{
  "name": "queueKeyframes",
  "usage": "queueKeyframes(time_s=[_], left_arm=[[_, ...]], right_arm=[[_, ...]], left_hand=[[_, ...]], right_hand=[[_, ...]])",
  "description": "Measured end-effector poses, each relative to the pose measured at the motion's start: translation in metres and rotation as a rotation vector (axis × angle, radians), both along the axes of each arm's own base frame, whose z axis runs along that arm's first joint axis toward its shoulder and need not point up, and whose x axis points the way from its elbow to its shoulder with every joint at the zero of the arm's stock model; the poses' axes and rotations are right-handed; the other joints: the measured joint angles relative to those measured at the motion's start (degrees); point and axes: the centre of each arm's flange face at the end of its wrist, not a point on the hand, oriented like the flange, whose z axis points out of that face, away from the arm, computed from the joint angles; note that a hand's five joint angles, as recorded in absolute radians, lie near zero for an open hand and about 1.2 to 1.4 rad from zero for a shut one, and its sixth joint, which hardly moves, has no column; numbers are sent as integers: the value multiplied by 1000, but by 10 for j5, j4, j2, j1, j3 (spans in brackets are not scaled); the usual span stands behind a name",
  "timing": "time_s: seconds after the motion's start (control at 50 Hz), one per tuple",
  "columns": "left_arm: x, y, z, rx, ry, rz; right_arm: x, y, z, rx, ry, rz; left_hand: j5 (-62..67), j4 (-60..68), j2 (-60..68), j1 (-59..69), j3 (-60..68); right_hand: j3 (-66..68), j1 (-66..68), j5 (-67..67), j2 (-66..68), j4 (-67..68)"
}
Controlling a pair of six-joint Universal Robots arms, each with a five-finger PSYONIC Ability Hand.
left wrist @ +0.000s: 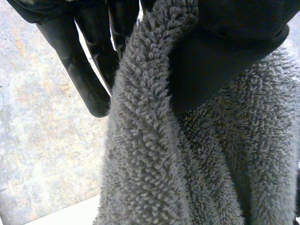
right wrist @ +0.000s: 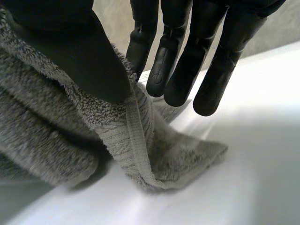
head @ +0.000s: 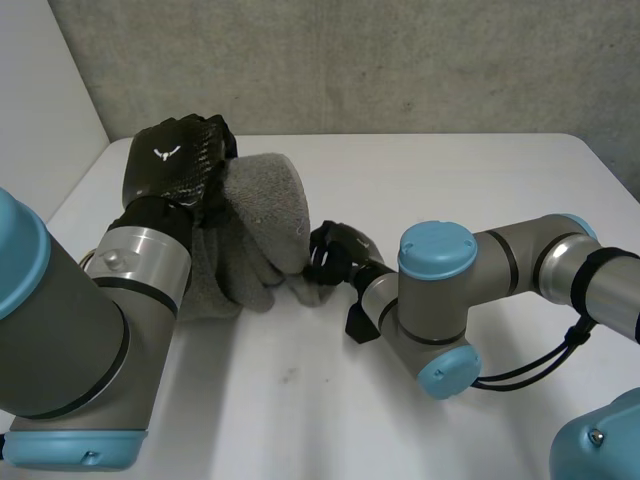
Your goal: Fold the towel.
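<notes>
A thick grey towel point(head: 262, 215) hangs bunched from my left hand point(head: 175, 162), which is raised above the table's left side. In the left wrist view the thumb point(left wrist: 225, 51) presses a fold of the towel point(left wrist: 154, 164) against the fingers point(left wrist: 89, 79). The towel's lower end trails down onto the white table point(head: 450, 170). My right hand point(head: 336, 256) is at that low corner. In the right wrist view its thumb point(right wrist: 79, 51) clamps the hemmed edge of the towel point(right wrist: 47, 136) toward the fingers point(right wrist: 185, 65), and the corner tip lies flat on the table point(right wrist: 253, 140).
The table's far edge meets a grey concrete wall point(head: 400, 60). My right forearm point(head: 500, 265) stretches across the table's right half. The left arm's big grey link point(head: 70, 340) fills the near left.
</notes>
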Motion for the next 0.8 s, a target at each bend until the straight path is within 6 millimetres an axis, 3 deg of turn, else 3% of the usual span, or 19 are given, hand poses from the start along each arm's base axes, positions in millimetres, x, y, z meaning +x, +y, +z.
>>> queueKeyframes(time_s=[0.08,0.18,0.32,0.38,0.4,0.42,0.48,0.6,0.68,0.8], left_arm=[[2,0,1,0,6,3],[4,-3,2,-1,8,13],[7,-9,-2,8,2,33],[7,-11,-5,15,-2,36],[7,-11,-5,15,-2,36],[6,-12,-11,29,-8,34],[4,-13,-18,49,-14,31],[-2,-9,-47,142,-29,12],[-7,3,-72,228,-64,-12],[-6,26,-101,339,-143,-45]], right_arm=[[-4,-4,8,-27,-11,-29],[-17,-11,33,-76,-28,-70],[-58,-32,118,-370,-2,-179],[-68,-32,143,-477,55,-196],[-68,-32,143,-477,55,-196],[-76,-28,165,-575,135,-199],[-80,-21,178,-644,230,-174],[-85,2,179,-690,489,-63],[-91,15,159,-635,644,23],[-101,27,125,-533,745,97]], left_hand=[[0,0,0,0,0],[0,0,0,0,0],[0,0,0,0,0],[0,0,0,0,0],[0,0,0,0,0],[0,0,0,0,0],[0,0,0,0,0],[0,0,0,0,0],[-18,-35,-40,-11,-32],[-198,-209,-209,-193,-206]], right_hand=[[0,0,2,0,0],[0,0,7,0,0],[3,0,10,0,0],[3,0,10,0,0],[3,0,10,0,0],[3,0,10,0,0],[3,0,10,0,0],[3,0,10,0,1],[3,0,11,0,1],[3,0,12,0,1]])
